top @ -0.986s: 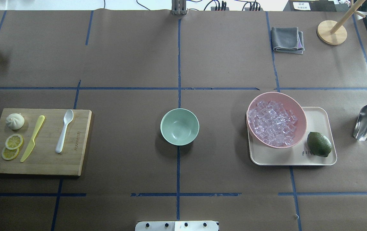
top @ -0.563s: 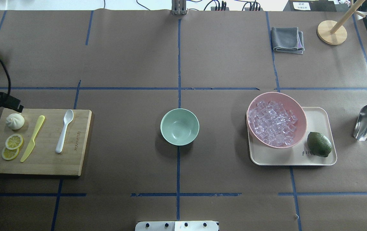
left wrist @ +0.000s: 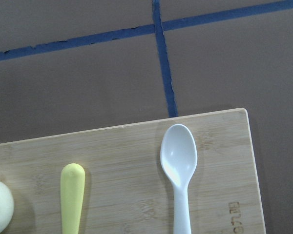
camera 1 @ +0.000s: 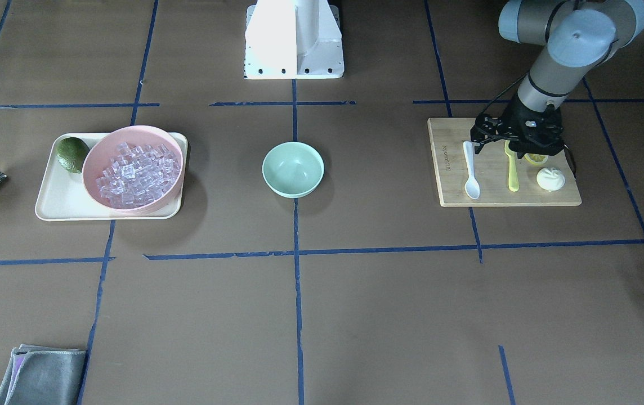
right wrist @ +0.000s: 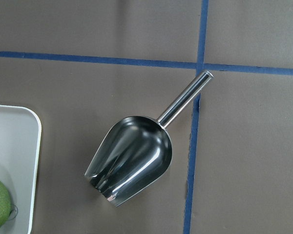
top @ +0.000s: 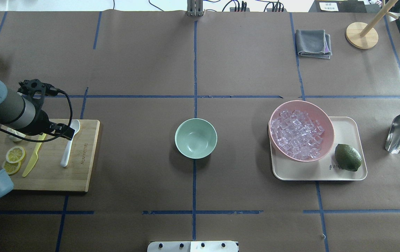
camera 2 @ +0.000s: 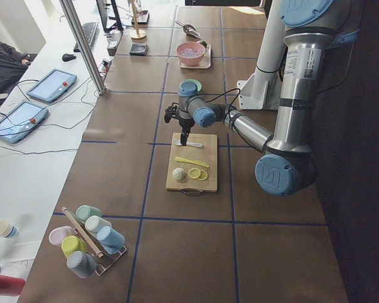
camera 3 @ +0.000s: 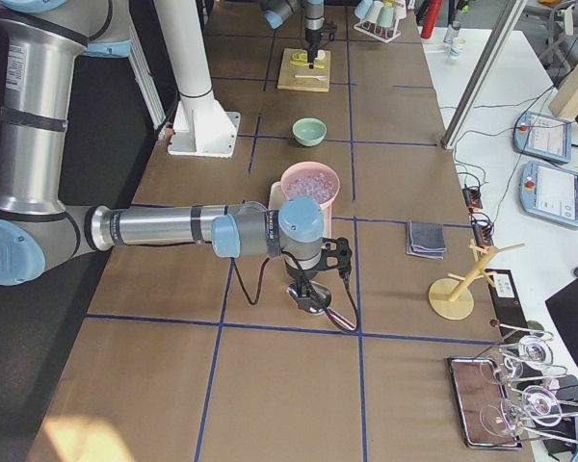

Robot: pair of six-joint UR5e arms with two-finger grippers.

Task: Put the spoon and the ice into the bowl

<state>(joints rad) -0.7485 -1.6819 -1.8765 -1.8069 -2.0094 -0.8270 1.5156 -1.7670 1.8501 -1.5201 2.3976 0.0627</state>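
Overhead exterior: left hand (top: pixel 68 133) hovers by spoon (top: pixel 68 150), near board (top: pixel 81 168) far edge; grip unclear.

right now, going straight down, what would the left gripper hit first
Likely the spoon, near its scoop end on the cutting board; the left gripper hangs over it, but depth is unclear.

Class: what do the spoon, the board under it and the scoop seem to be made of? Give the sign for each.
The spoon is likely plastic: plain white, smooth, with a soft gloss. The board looks like wood, probably bamboo, matt, with pale streaked grain. The scoop is metal, likely polished steel, given its mirror-like reflections.
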